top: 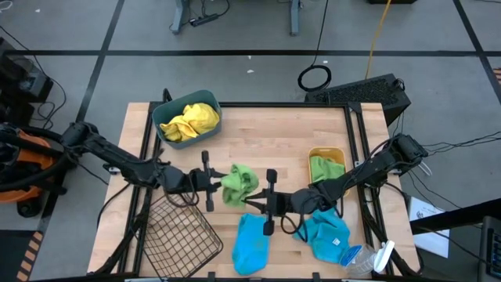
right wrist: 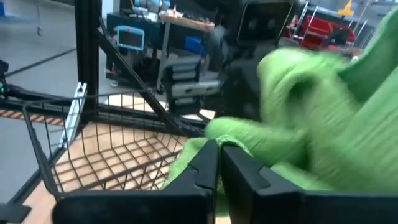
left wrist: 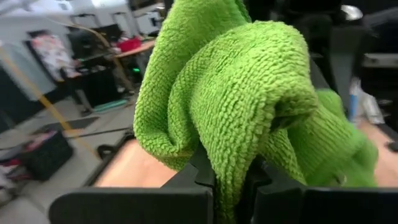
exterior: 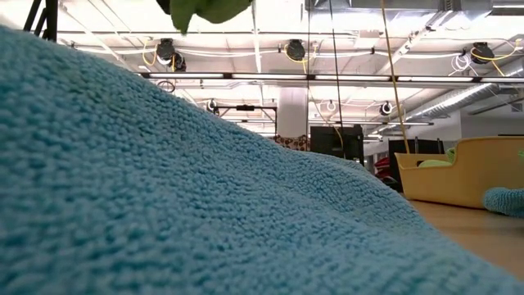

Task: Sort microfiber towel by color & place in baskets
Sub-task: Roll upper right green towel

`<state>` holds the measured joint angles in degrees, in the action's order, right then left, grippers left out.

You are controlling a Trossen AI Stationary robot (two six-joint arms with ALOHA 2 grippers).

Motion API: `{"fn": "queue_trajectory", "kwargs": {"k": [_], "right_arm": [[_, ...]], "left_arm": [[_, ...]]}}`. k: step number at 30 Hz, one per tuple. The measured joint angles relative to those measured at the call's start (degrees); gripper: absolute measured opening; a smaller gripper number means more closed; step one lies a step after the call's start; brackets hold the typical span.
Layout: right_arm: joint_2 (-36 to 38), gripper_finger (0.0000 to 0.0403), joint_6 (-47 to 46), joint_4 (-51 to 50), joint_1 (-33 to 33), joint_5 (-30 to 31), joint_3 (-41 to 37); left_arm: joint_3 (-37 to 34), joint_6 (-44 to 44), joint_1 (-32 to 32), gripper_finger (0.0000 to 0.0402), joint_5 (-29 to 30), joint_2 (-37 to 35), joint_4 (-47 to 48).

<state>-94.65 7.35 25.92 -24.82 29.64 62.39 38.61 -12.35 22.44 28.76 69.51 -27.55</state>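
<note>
A green microfiber towel [top: 239,184] hangs in the air over the table's middle, between my two grippers; its lower part shows at the top of the low view [exterior: 205,8]. My left gripper [top: 213,182] is shut on its left side, my right gripper [top: 262,197] on its right side. The teal bin [top: 160,125] at the far left holds two yellow towels [top: 190,119]. The orange-yellow tub [top: 326,151] on the right holds another green towel [top: 326,168]. Two blue towels [top: 252,243] [top: 329,235] lie flat near the near edge. The wire-mesh basket [top: 176,235] stands near left. My left gripper [left wrist: 235,186] pinches a bunched fold of the green towel [left wrist: 231,149] between its two fingers, coming level from the table's left. The cloth bulges out past the fingers, lifted clear of the table. My right gripper [right wrist: 219,152] is shut on an edge of the green towel [right wrist: 214,132] at its fingertips, coming level from the table's right. How many layers it has, I cannot tell. The towel is clear of the table.
A clear plastic bottle with a white cap [top: 368,258] lies at the near right corner beside one blue towel. A blue towel [exterior: 164,180] fills the low view's foreground. Bare wood lies between the teal bin and the orange tub.
</note>
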Motion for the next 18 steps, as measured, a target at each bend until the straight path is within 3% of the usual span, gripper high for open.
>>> {"fn": "queue_trajectory", "kwargs": {"k": [9,14,18], "right_arm": [[0.0,0.003,2.42,8.04,-0.02,0.58,0.0],[-1.26,0.0049,6.19,9.83,-0.05,8.83,0.0],[-3.42,0.0077,11.93,12.98,-0.1,8.92,0.0]], "left_arm": [[0.0,4.5,-2.4,0.002,-10.81,0.64,0.36],[0.0,4.67,-3.0,0.002,-20.57,0.66,1.84],[0.0,4.75,-2.97,0.002,-22.1,0.71,1.99]]}}
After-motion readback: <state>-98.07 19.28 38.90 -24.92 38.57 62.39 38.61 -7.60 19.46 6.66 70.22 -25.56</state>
